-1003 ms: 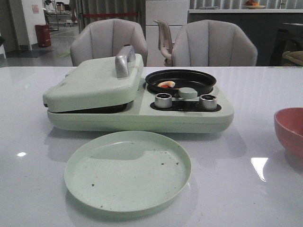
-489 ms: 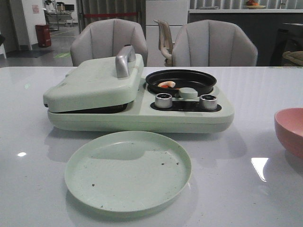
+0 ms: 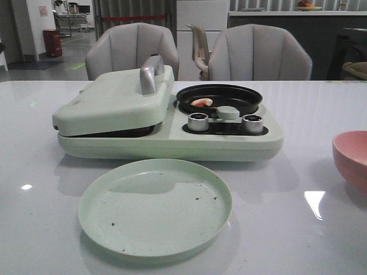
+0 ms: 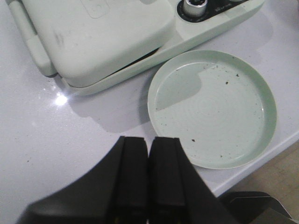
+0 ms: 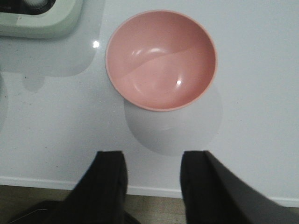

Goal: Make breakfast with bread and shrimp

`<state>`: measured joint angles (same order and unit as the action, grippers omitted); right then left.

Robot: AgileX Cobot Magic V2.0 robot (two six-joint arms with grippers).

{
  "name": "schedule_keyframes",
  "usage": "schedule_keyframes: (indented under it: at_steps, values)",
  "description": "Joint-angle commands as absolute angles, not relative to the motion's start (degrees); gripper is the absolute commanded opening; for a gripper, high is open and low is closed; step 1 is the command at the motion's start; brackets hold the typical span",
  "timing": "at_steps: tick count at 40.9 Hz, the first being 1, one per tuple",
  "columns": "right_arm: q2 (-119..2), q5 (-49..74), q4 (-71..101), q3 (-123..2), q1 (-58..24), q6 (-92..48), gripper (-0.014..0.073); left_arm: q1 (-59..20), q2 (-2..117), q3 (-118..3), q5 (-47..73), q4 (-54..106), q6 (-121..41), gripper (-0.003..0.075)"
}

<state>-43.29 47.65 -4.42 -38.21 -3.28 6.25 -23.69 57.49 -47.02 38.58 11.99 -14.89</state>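
Orange-pink shrimp (image 3: 201,102) lies crosswise in the black pan (image 3: 219,98). Left hand (image 4: 149,154) is clenched, empty; right hand (image 5: 152,169) is spread, empty, above the bench (image 5: 261,116).

From the front I see only part of the round pink bowl (image 3: 351,157), cut by the right edge. The small curled orange-pink shrimp (image 3: 201,102) in the black round pan (image 3: 219,97) is too small for detail. The closed pale green grill lid (image 3: 114,97) hides whatever lies beneath.
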Motion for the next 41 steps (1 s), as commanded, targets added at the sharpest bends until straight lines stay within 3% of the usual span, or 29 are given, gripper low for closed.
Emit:
schedule_keyframes:
  at_steps: [1, 5, 9, 41]
  values:
    - [-42.90, 43.77, -4.56, -39.58, -3.28, 5.92, 0.0260, -24.17, 56.52, -48.60, 33.76, 7.62, -8.19, 0.0102]
    - [-42.90, 43.77, -4.56, -39.58, -3.28, 5.92, 0.0119, -24.17, 56.52, -48.60, 33.87, 6.01, -6.73, 0.0101]
    - [-42.90, 43.71, -4.56, -39.58, -3.28, 5.92, 0.0031, -24.17, 56.64, -48.58, 34.11, 6.01, -6.73, 0.0101]
    - [-42.90, 42.88, -4.56, -39.58, -3.28, 5.92, 0.0035, -23.93, 55.67, -48.47, 33.93, 5.04, -6.73, 0.0101]
